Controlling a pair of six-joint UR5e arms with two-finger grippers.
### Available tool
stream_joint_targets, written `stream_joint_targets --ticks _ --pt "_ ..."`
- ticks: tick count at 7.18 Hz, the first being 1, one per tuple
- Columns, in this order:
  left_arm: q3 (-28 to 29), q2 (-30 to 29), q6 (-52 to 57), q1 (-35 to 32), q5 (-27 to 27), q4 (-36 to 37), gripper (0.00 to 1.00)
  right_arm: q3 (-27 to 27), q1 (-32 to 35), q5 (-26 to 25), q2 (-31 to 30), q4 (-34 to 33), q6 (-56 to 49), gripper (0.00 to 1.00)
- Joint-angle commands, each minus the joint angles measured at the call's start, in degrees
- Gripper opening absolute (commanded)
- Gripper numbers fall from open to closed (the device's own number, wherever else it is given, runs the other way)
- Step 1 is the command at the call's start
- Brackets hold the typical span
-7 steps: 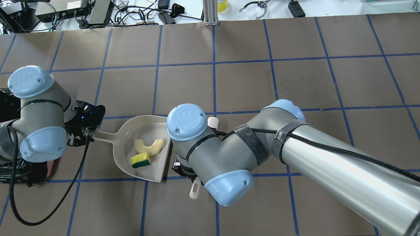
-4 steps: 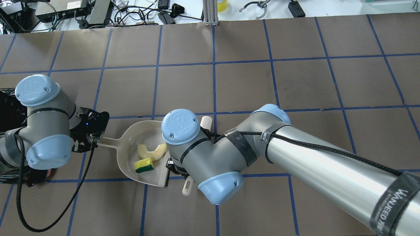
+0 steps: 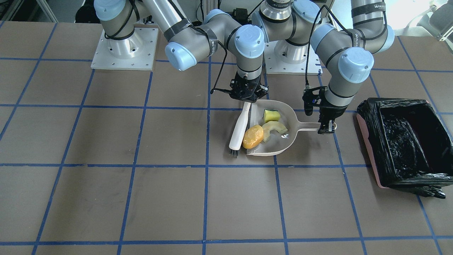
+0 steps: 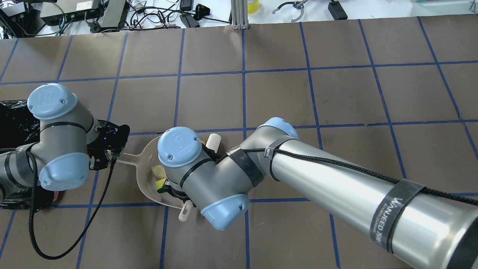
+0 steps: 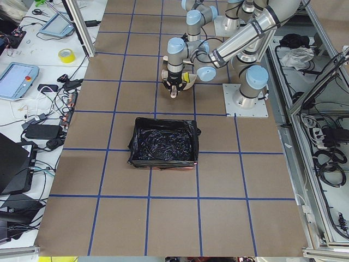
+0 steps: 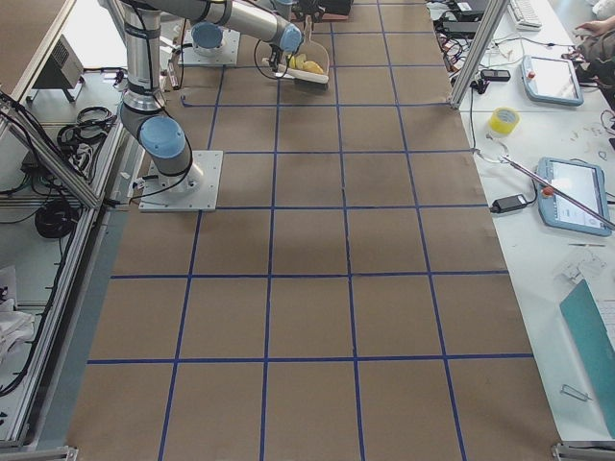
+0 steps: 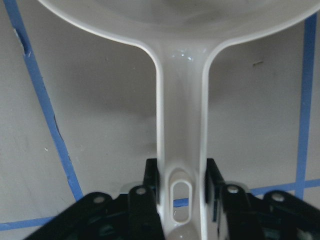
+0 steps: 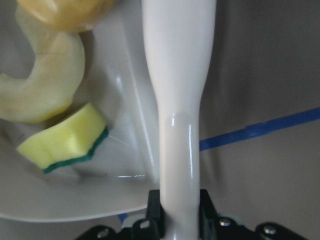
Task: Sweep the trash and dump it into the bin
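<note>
The translucent white dustpan [image 3: 283,141] is held above the table. In it are the orange-brown lump [image 3: 253,136] at the open edge, the cream crescent [image 3: 274,128] and the yellow-green sponge wedge [image 3: 271,115]. My left gripper [image 3: 326,128] is shut on the dustpan handle [image 7: 181,125]. My right gripper [image 3: 247,99] is shut on a white brush [image 3: 240,125], which lies along the pan's open edge, touching the lump. The right wrist view shows the sponge [image 8: 65,140] and crescent [image 8: 45,85] beside the brush handle [image 8: 179,100]. The black-lined pinkish bin [image 3: 368,148] stands beyond the left gripper.
In the overhead view my right arm's wrist [image 4: 179,149] covers most of the dustpan [image 4: 143,175], and the bin [image 4: 15,116] sits at the left edge behind my left arm. Blue tape lines grid the brown table. Cables and gear lie past the far edge.
My right arm has swept the brush leftward in the overhead view to the pan's open edge and now covers the pan. The pan and left gripper shifted slightly.
</note>
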Motion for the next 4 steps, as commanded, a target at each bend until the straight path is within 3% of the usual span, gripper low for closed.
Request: stream_joint_targets --ticks 1,4 --pt "0.6 -0.1 0.0 0.0 0.1 0.0 0.00 -6.4 3.0 1.6 3.3 -0.4 7.2 0.07" --pt "1.8 -0.9 0.2 0.0 0.0 0.0 0.00 -10.0 5.5 0.7 4.1 1.3 10.2 0.07"
